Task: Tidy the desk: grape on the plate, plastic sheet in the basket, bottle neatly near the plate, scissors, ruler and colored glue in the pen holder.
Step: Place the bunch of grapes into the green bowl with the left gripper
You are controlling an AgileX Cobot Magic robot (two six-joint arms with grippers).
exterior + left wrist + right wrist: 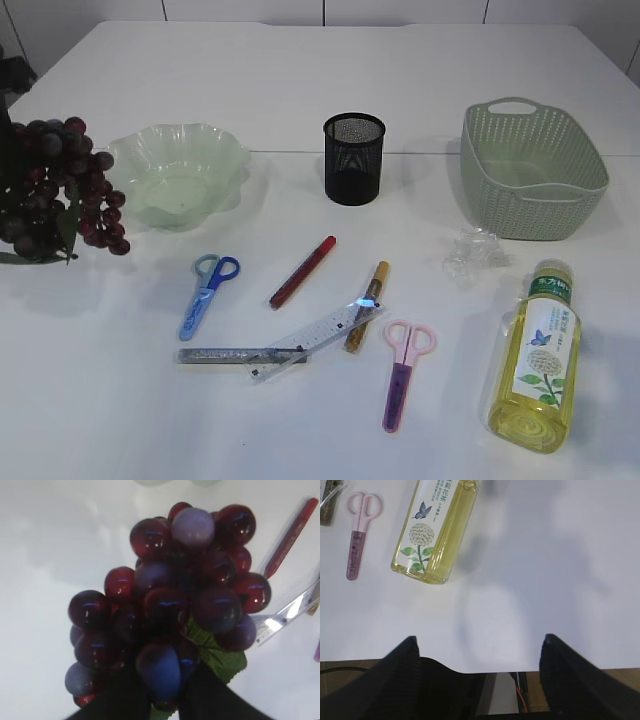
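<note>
My left gripper (162, 690) clamps the grape bunch (172, 605), its green leaf (220, 652) showing. Right of it lie a red pen (292, 535) and clear ruler (287, 615).

Two scissors (208, 292), perhaps two glue pens (302, 271), one bottle (533, 358)

From the exterior view we look down at a slant across the desk (300, 80). Left wrist: close on the grapes (175, 610). Right wrist: downward, sharing the bottle (435, 530) and pink scissors (359, 530) with the exterior view.
</note>
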